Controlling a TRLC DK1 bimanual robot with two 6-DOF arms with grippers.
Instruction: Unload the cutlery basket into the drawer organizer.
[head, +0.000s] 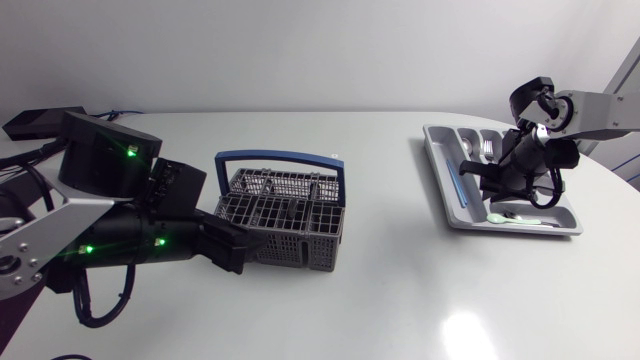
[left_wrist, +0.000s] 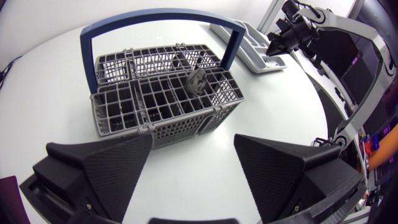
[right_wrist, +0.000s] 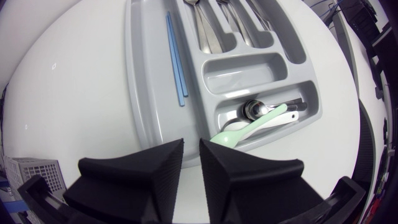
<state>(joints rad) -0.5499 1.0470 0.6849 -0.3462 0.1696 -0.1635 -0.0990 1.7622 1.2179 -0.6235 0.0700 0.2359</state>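
— Where is my left arm?
— Your left gripper (left_wrist: 193, 148) sits at the left of the table (head: 390, 300). Its fingers are spread wide with nothing between them, and the tips stop just short of the near-left wall of the cutlery basket (head: 285, 215).
— And the basket itself?
— It is grey and upright, left of the middle, with its blue handle (head: 280, 157) raised over it. One dark grey piece (left_wrist: 199, 81) sticks up out of a middle cell; you cannot tell what it is.
— What's on the right?
— The drawer organizer (head: 437, 178) lies at the far right, well apart from the basket. Blue chopsticks (right_wrist: 176, 59) lie in its long left slot and metal cutlery (right_wrist: 211, 31) in the far slots. A pale green spoon (right_wrist: 249, 127) slants across the near cross slot beside a metal spoon (right_wrist: 254, 109).
— My right gripper?
— Your right gripper (right_wrist: 191, 144) hangs over the organizer's near end, its fingers only a narrow slit apart and holding nothing.
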